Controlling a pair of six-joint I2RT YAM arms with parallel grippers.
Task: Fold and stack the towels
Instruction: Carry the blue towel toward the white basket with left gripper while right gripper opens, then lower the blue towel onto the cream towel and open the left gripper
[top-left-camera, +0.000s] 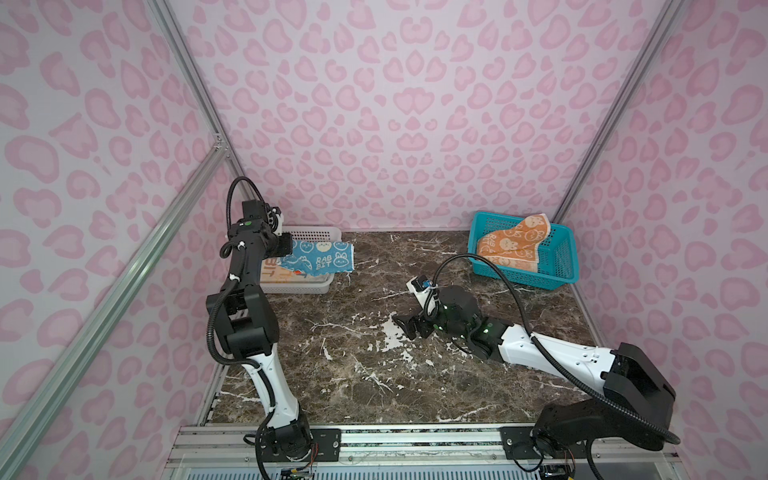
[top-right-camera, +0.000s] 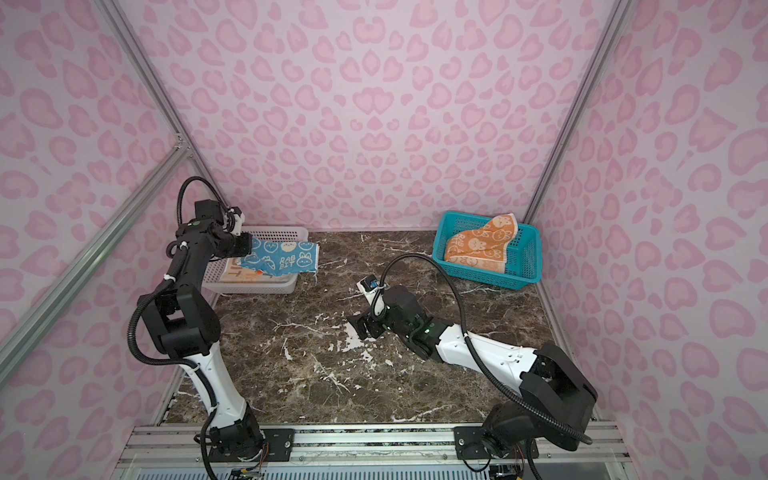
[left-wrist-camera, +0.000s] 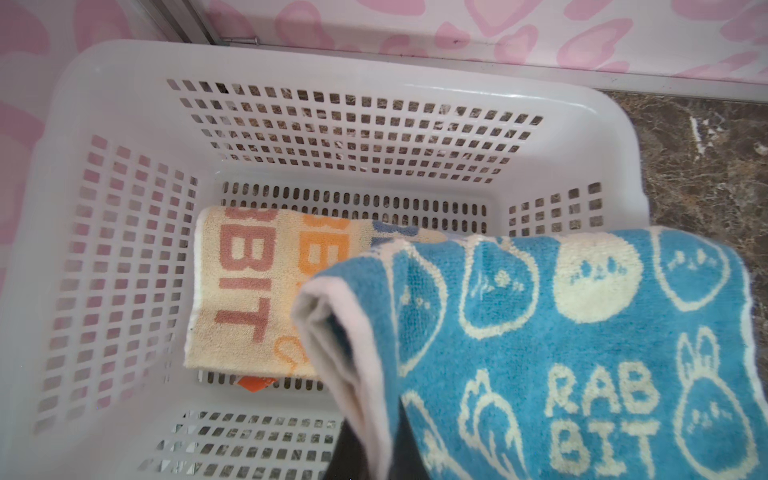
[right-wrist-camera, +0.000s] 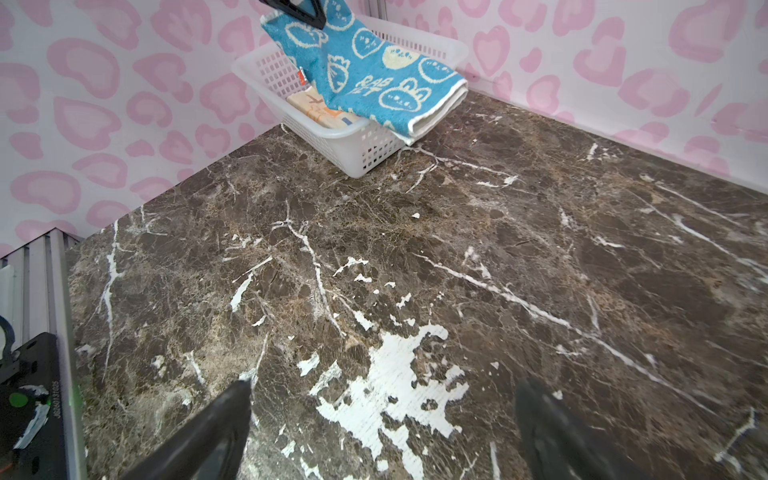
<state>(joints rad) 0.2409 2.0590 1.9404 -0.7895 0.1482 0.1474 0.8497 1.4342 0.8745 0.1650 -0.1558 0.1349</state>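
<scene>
My left gripper (top-left-camera: 286, 245) (top-right-camera: 243, 245) (left-wrist-camera: 374, 451) is shut on one end of the folded blue towel (top-left-camera: 326, 257) (top-right-camera: 289, 259) (left-wrist-camera: 582, 353) (right-wrist-camera: 374, 70), above the white basket (top-left-camera: 318, 230) (top-right-camera: 284, 229) (left-wrist-camera: 332, 66) (right-wrist-camera: 365, 153). The towel's other end droops over the basket's rim on the table side. A folded cream towel (top-left-camera: 272, 277) (top-right-camera: 245, 274) (left-wrist-camera: 249, 291) (right-wrist-camera: 316, 108) lies flat in that basket, partly under the blue one. The orange towel (top-left-camera: 515, 245) (top-right-camera: 482, 245) lies crumpled in a teal basket (top-left-camera: 557, 266) (top-right-camera: 519, 266). My right gripper (top-left-camera: 405, 324) (top-right-camera: 359, 324) (right-wrist-camera: 386, 384) is open and empty, well above mid-table.
The brown marble table (top-left-camera: 353, 374) (right-wrist-camera: 540, 249) has a white worn patch under the right gripper. Pink patterned walls close in the back and both sides. The white basket is at the back left, the teal one at the back right.
</scene>
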